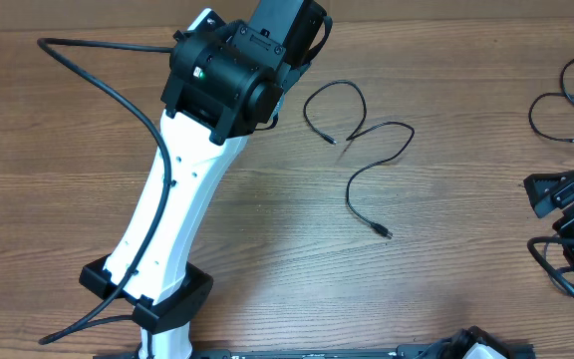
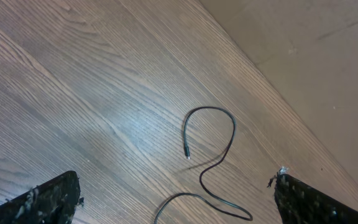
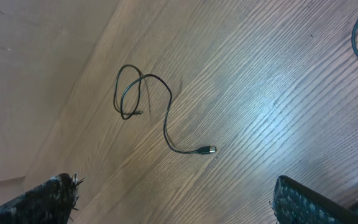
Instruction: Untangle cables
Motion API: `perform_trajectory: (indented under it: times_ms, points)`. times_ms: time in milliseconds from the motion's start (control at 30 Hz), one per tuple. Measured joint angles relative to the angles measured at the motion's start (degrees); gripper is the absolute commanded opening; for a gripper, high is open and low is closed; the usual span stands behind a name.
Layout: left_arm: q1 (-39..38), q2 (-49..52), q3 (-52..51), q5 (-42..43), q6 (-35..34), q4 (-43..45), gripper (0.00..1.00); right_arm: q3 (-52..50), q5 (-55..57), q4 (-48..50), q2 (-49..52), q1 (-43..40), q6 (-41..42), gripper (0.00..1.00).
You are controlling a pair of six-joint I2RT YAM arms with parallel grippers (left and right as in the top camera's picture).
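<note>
One thin black cable lies in an S-curve on the wooden table, just right of my left gripper. In the left wrist view that cable curls ahead of and between the open left gripper, touching neither finger. More thin black cables lie at the far right edge. My right gripper sits below them. In the right wrist view a looped cable with a small plug lies ahead of the open right gripper, which holds nothing.
The left arm's white link and its thick black wire cross the left half of the table. The table's far edge runs close behind the looped cable. Another cable arc shows at the upper right of the right wrist view.
</note>
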Motion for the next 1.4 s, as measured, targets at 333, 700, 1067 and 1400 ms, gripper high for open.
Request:
perform_trajectory:
  times_ms: [333, 700, 1067, 1400]
  points:
    - [0.00, 0.00, 0.00, 0.00, 0.00, 0.02, 0.99, 0.00, 0.00, 3.19, 0.00, 0.00, 0.68, 1.00]
    - [0.00, 0.00, 0.00, 0.00, 0.00, 0.02, 1.00, -5.75, -4.35, 12.04, -0.39, 0.00, 3.10, 1.00]
    - [0.00, 0.00, 0.00, 0.00, 0.00, 0.02, 1.00, -37.29, -14.23, 30.91, 0.33, 0.66, 4.92, 1.00]
    - [0.00, 0.00, -0.02, 0.00, 0.00, 0.00, 0.99, -57.13, -21.44, 54.29, 0.55, 13.60, 6.91, 1.00]
